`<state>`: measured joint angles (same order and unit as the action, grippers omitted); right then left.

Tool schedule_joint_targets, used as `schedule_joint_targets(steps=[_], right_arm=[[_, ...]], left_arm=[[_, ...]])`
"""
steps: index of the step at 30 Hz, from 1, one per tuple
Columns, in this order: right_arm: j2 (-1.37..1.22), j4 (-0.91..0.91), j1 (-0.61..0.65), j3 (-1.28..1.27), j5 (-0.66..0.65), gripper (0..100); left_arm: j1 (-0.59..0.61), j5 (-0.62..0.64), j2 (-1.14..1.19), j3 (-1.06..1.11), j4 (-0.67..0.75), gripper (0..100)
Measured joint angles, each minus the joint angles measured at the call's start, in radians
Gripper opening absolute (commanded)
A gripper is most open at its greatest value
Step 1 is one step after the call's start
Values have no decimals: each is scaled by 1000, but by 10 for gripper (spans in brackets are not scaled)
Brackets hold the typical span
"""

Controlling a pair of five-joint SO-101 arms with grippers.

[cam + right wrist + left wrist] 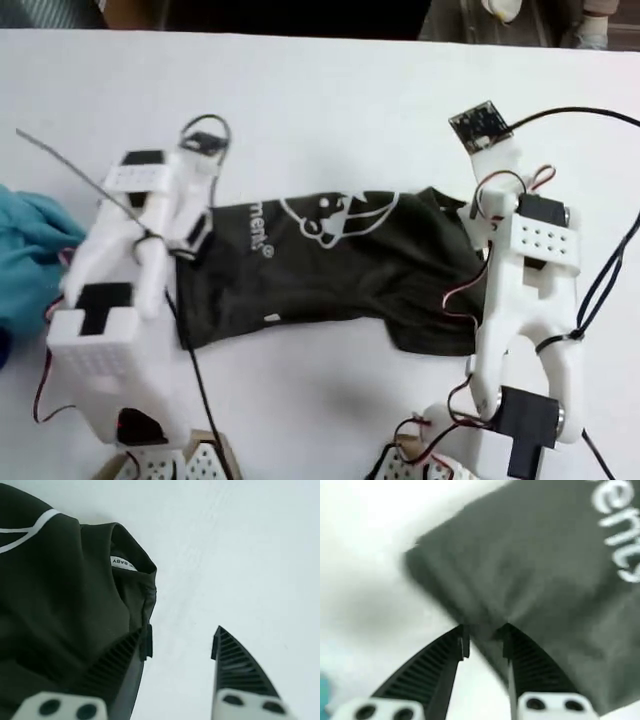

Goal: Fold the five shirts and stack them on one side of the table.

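**Dark shirt pinched at one end; the other claw not yet on it**

Your left claw (pixel 484 636) has its jaws drawn in on a gathered edge of the dark shirt (pixel 530 570), and the cloth puckers toward the tips; just beyond the tips the shirt spreads flat, with its white print (pixel 620 540) farther out on the same panel; bare table (pixel 365 605) lies off to the other side of the tips. Your right claw (pixel 181 642) stands with its jaws apart and nothing between them; one finger lies at the shirt's neck end, near the neck label (pixel 122 563), while the other hangs over bare table. From above, the shirt stretches between the two claws, rumpled at the right claw's end; a teal shirt (pixel 25 250) is bunched behind the left arm, apart from the dark one.

I judge this to be the start of a fold on one shirt, with stacking not yet begun. The next move calls for you to close the right claw on the neck edge so both ends can lift together; carry them across evenly, or the cloth will likely twist.
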<state>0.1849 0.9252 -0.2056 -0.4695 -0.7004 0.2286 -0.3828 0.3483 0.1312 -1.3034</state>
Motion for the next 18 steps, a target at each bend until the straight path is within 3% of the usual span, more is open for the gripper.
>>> schedule_joint_targets(steps=[4, 12, 18], right_arm=[[-2, -18, -5, 0, 0, 204], [-2, -29, 3, 0, 6, 202], [-26, -91, -37, 112, 181, 201]], left_arm=[[58, -15, 0, 0, 0, 136], [54, -15, 0, -23, -25, 136], [54, 80, 0, -235, -187, 138]])
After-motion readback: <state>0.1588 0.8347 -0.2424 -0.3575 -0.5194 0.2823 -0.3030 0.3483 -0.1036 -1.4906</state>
